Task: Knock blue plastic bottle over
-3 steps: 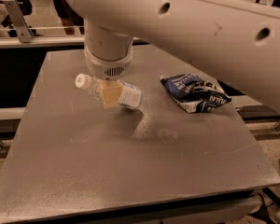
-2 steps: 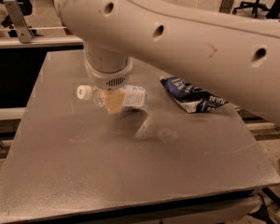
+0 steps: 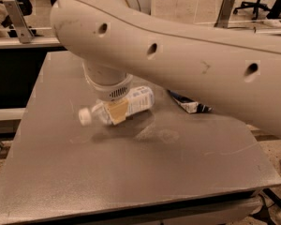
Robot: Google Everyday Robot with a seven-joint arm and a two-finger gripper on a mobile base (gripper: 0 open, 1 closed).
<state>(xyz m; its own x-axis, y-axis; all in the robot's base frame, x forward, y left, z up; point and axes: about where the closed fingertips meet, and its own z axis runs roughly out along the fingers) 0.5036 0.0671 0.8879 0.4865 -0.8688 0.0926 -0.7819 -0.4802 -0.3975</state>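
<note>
Near the middle of the frame, a little to the left, the gripper (image 3: 116,112) hangs down from the thick white arm (image 3: 187,55), and its tan pad sits directly in front of the blue plastic bottle (image 3: 139,100). The bottle is on its side, not upright, with the white cap (image 3: 85,116) pointing to the left and the labelled end raised slightly toward the upper right. A dark shadow lies on the grey table (image 3: 131,182) just under it, so I cannot say if the whole bottle rests on the surface. The gripper is open, not clamped on the bottle; whether it is pressed against it, I cannot tell from where I stand. Compared with a second ago, the gripper and the bottle are both lower in the frame and nearer to the front edge of the table, while the bottle keeps the same lying pose with the cap on the left. The arm now sits lower on the right. The dark snack bag (image 3: 191,106), fully visible before, is now mostly covered by the arm at the right of centre.
</note>
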